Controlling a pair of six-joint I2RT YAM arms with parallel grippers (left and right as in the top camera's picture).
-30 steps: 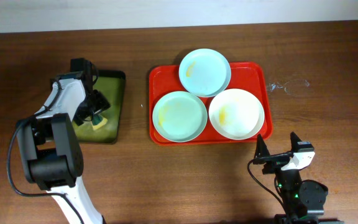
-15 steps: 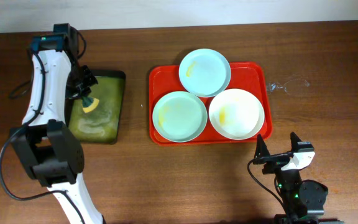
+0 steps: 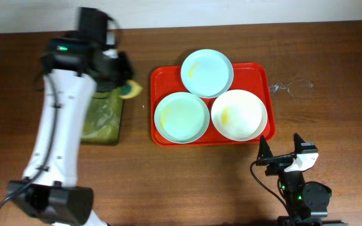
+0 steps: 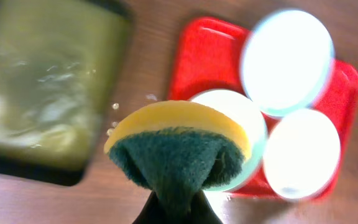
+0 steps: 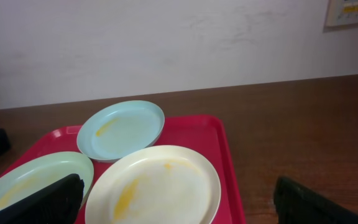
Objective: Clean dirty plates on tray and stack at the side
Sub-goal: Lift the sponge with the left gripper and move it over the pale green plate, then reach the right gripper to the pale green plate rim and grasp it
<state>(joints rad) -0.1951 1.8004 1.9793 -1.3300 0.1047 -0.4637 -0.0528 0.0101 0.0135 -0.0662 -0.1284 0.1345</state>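
Note:
Three plates lie on the red tray: a pale blue one at the back, a blue-green one front left and a cream one front right, each with yellowish smears. My left gripper is shut on a yellow and green sponge, held above the table just left of the tray. In the left wrist view the sponge fills the middle and covers part of the blue-green plate. My right gripper stands open in front of the tray, with the cream plate close ahead of it.
A dark tray with a wet olive-green inside lies left of the red tray, under my left arm. A small clear glinting scrap lies on the wood right of the red tray. A pale wall borders the table's far edge.
My left gripper shut on the sponge in the dark tray, lifted it out and carried it right, toward the red tray's left edge. The right arm and the plates have not moved.

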